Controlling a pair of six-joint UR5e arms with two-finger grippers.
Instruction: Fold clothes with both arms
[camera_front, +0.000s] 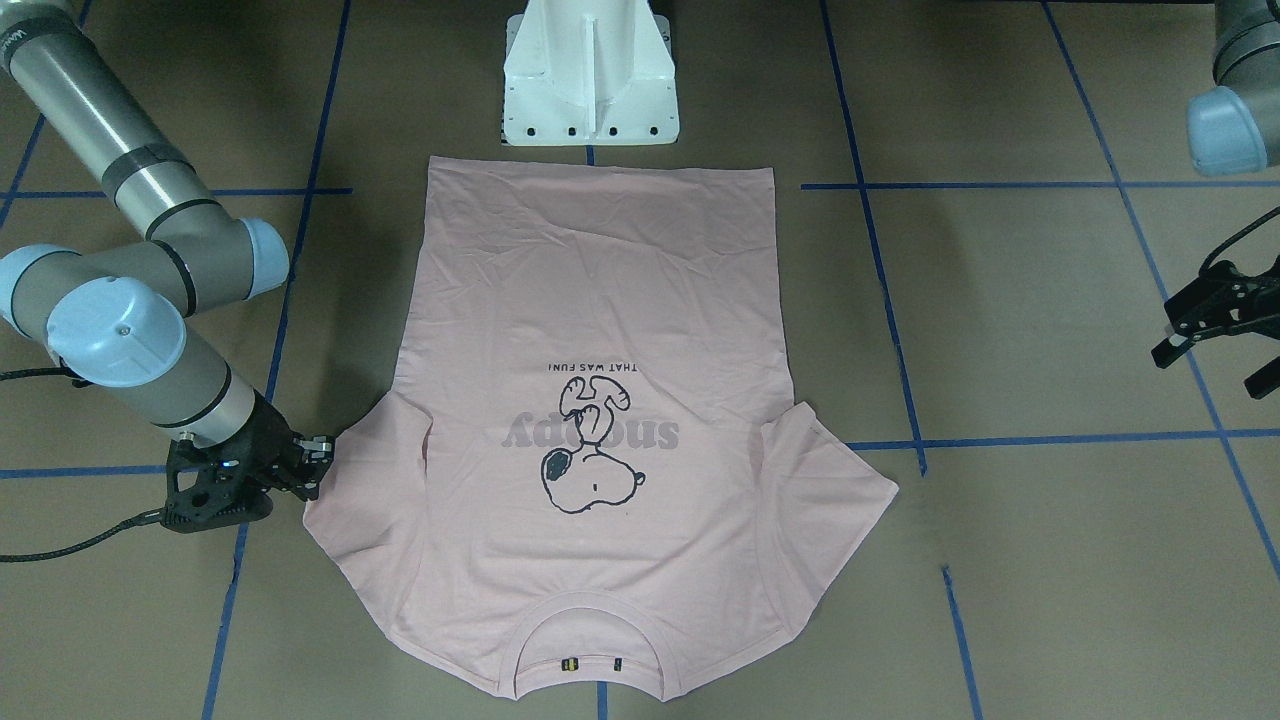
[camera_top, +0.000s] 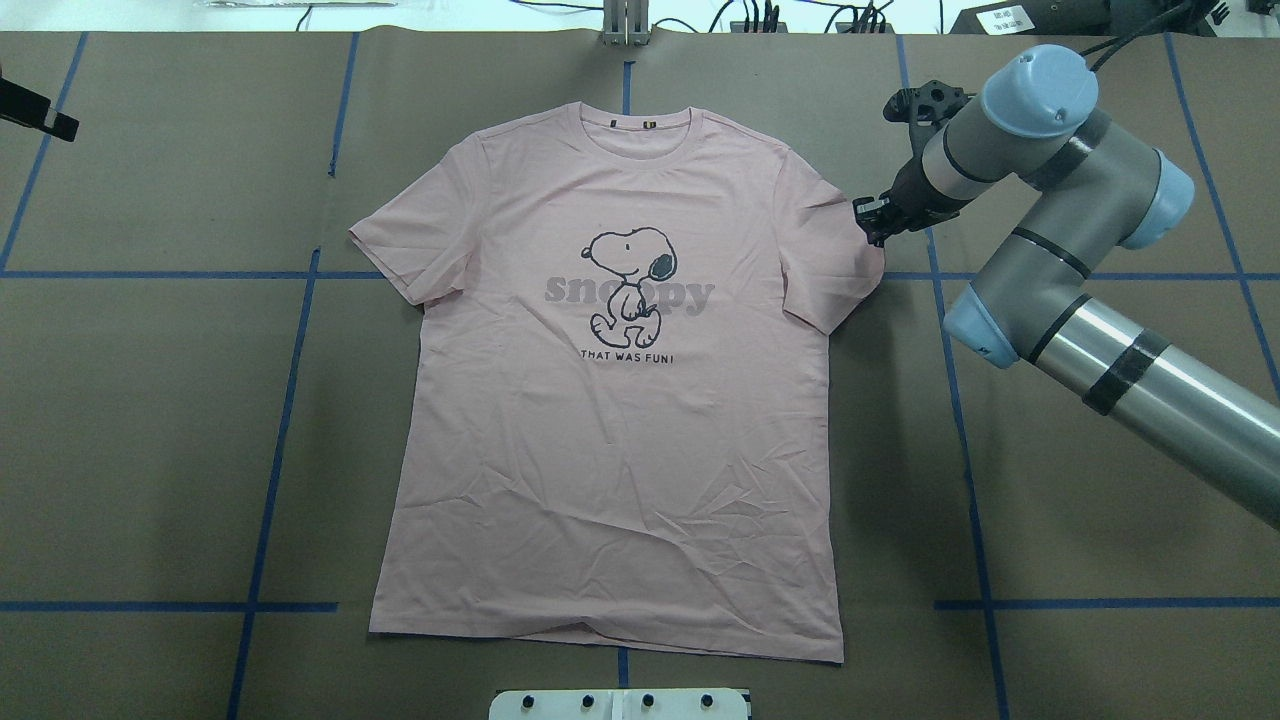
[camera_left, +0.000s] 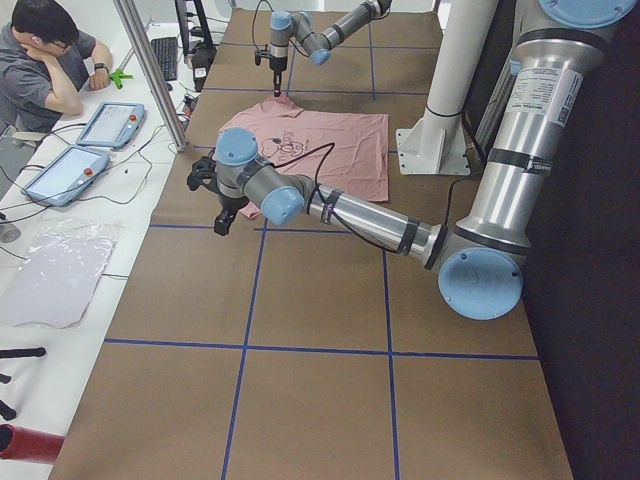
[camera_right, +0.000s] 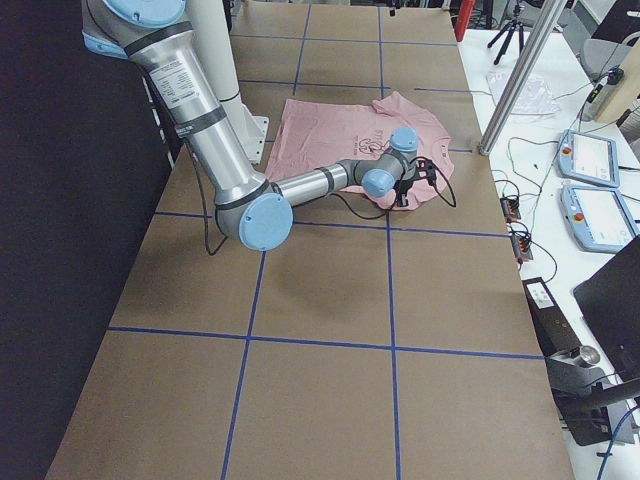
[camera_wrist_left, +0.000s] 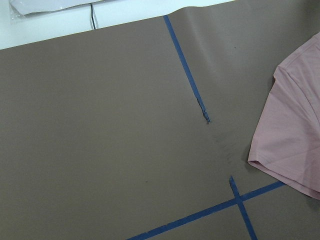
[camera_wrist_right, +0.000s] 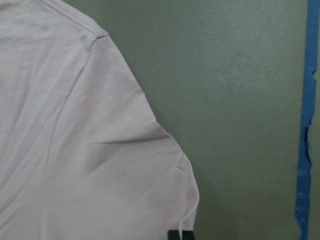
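The pale pink T-shirt (camera_top: 620, 450) lies flat and print-up on the brown table, collar toward the far side, hem toward the robot's base. In the front-facing view the T-shirt (camera_front: 600, 300) has its collar nearest the camera. My right gripper (camera_top: 868, 218) is low at the outer edge of the shirt's right-hand sleeve (camera_front: 345, 500), and it looks shut on that edge. The right wrist view shows the sleeve (camera_wrist_right: 75, 150) creased, running down to a black fingertip (camera_wrist_right: 180, 235). My left gripper (camera_front: 1212, 368) hovers open and holds nothing, well clear of the other sleeve (camera_wrist_left: 295, 125).
The white pedestal base (camera_front: 590, 80) stands just behind the shirt's hem. Blue tape lines (camera_top: 270, 450) cross the brown table cover. A person (camera_left: 45, 60) sits at a side table with tablets (camera_left: 110, 122) beyond the far edge.
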